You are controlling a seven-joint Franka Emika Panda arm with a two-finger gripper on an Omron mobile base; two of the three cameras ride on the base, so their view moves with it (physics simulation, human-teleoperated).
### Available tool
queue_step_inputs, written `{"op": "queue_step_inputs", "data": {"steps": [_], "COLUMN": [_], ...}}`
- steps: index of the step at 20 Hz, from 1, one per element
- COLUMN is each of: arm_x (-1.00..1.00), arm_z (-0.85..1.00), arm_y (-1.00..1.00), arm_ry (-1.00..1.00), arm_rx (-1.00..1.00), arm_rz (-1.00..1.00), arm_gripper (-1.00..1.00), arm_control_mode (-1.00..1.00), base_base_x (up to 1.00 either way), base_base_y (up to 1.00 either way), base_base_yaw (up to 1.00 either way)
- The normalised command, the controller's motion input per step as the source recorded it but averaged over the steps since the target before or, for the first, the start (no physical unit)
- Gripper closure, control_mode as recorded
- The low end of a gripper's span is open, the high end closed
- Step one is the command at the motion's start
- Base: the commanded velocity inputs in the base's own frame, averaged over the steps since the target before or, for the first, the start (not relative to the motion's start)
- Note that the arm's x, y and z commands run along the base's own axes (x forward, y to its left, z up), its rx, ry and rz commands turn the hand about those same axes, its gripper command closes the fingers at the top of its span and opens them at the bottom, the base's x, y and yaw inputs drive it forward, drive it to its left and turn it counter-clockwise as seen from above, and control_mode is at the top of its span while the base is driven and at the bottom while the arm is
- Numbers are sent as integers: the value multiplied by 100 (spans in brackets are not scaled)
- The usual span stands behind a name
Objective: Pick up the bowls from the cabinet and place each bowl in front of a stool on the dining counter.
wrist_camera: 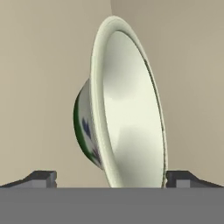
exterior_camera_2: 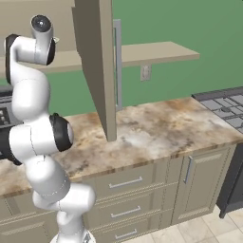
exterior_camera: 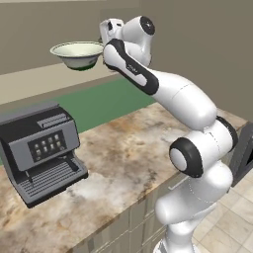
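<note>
In the left base view, the bowl (exterior_camera: 77, 53) sat on the cabinet's shelf (exterior_camera: 29, 84), high above the coffee machine (exterior_camera: 42, 150), and the arm reached up right beside it. In the hand view, the pincer (wrist_camera: 111, 178) was wide open and held nothing, with the bowl's rim (wrist_camera: 109, 131) between its two fingertips (wrist_camera: 43, 178). It probably needed to push in a little more, then close gently on the rim, so the bowl would not slip.

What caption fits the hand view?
Open hand straddling the rim of a cream bowl inside the cabinet.

Bowl (exterior_camera: 77, 54) on cabinet shelf (exterior_camera: 29, 84), hand beside it.
</note>
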Motion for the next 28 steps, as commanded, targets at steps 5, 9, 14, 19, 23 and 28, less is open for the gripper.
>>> {"op": "queue_step_inputs", "data": {"steps": [5, 9, 14, 19, 23, 28], "arm_x": [6, 22, 26, 22, 19, 10], "arm_z": [-20, -17, -9, -1, 0, 0], "arm_y": [3, 16, 14, 7, 9, 8], "arm_ry": [5, 0, 0, 0, 1, 0], "arm_rx": [0, 0, 0, 0, 0, 0], "arm_rz": [2, 4, 4, 3, 2, 0], "arm_gripper": [-100, -100, -100, 100, 100, 100], "arm_control_mode": [-100, -100, -100, -100, -100, -100], "base_base_x": [0, 0, 0, 0, 0, 0], "base_base_y": [0, 0, 0, 0, 0, 0], "base_base_yaw": [0, 0, 0, 0, 0, 0]}}
